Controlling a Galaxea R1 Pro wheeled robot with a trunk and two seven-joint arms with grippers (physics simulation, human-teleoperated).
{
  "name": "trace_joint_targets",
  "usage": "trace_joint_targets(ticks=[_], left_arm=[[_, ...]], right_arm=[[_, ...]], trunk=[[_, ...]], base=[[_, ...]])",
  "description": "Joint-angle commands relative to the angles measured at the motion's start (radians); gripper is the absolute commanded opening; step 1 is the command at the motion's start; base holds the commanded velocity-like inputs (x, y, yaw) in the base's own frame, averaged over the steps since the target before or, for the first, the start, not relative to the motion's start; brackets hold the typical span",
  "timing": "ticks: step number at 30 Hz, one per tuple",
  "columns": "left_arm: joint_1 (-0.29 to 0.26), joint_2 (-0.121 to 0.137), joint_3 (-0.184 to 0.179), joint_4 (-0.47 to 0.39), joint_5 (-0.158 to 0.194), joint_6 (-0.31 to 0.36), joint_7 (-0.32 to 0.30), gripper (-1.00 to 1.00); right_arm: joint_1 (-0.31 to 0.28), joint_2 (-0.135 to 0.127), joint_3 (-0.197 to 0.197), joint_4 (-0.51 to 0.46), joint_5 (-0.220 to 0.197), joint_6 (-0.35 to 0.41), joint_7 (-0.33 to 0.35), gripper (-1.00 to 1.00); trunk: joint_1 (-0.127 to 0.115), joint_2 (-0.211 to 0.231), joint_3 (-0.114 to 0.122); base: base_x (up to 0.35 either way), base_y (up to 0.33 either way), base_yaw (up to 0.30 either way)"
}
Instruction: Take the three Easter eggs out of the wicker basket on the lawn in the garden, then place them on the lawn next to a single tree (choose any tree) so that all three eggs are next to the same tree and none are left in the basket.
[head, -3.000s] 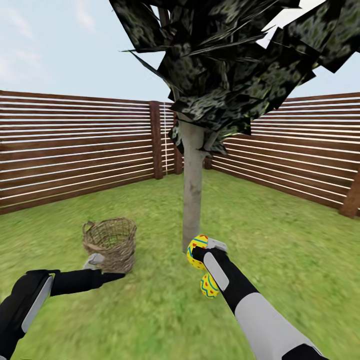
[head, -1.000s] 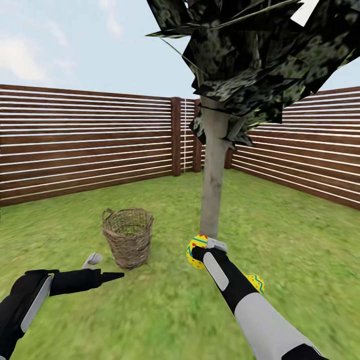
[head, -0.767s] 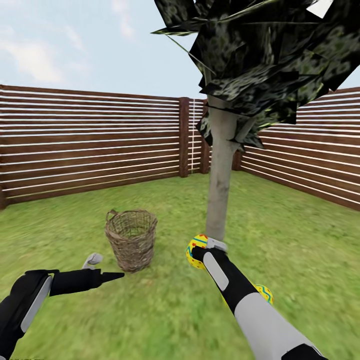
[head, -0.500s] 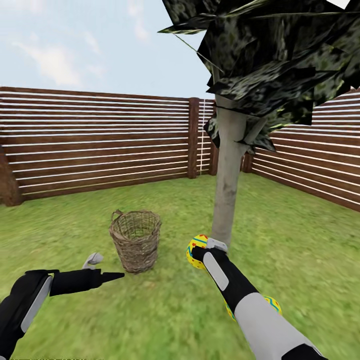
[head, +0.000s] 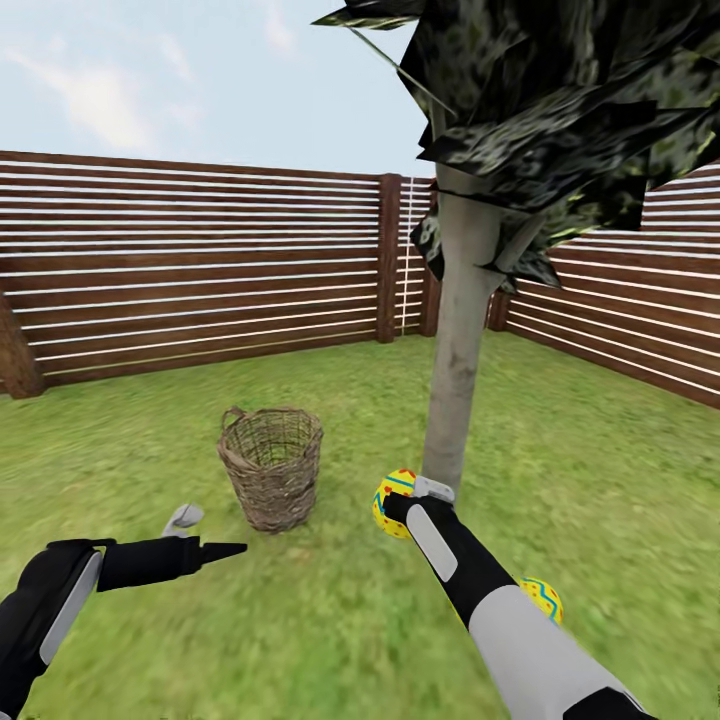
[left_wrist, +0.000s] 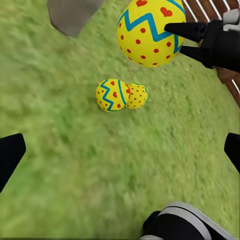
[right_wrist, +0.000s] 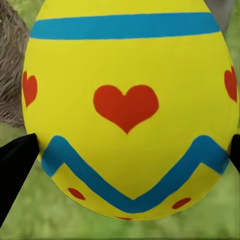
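My right gripper (head: 403, 500) is shut on a yellow Easter egg (head: 393, 502) with blue zigzags and red hearts, held low beside the base of the grey trunk of the tree (head: 455, 380). The right wrist view shows this egg (right_wrist: 130, 105) close up between the fingers (right_wrist: 15, 165). Two more eggs (left_wrist: 111, 95) (left_wrist: 137, 95) lie touching on the lawn (left_wrist: 75, 165), below the held egg (left_wrist: 150, 32). One of them (head: 542, 598) peeks out behind my right forearm. The wicker basket (head: 272, 465) stands upright left of the tree. My left gripper (head: 205, 533) hangs open and empty near the basket.
A brown slatted fence (head: 200, 260) with thick posts (head: 388, 258) encloses the garden on the far side and the right. Dark foliage (head: 560, 110) hangs overhead. Open grass (head: 600, 450) stretches right of the trunk.
The whole view has shifted, so the tree, the basket and the lying egg have slid rightward in the picture. Both arms keep their pose and the right gripper still holds its egg.
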Motion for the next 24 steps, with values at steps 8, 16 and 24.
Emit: trace_joint_targets(ticks=[8, 16, 24], left_arm=[[-0.001, 0.001, 0.0, 0.0, 0.002, 0.003, -0.008, 1.0], [-0.001, 0.001, 0.0, 0.0, 0.01, 0.012, -0.013, 1.0], [-0.002, -0.004, -0.004, 0.01, 0.009, 0.029, -0.009, 1.0]], right_arm=[[-0.001, 0.0, 0.003, -0.001, -0.008, -0.043, -0.008, -1.0], [-0.001, -0.003, 0.004, 0.079, -0.007, -0.078, -0.008, -1.0], [-0.001, 0.0, 0.009, 0.11, -0.004, -0.13, -0.017, -1.0]], trunk=[[0.003, -0.002, -0.032], [0.007, -0.004, -0.063], [0.011, -0.006, -0.094]], base=[[0.0, 0.0, 0.0], [0.0, 0.0, 0.0], [0.0, 0.0, 0.0]])
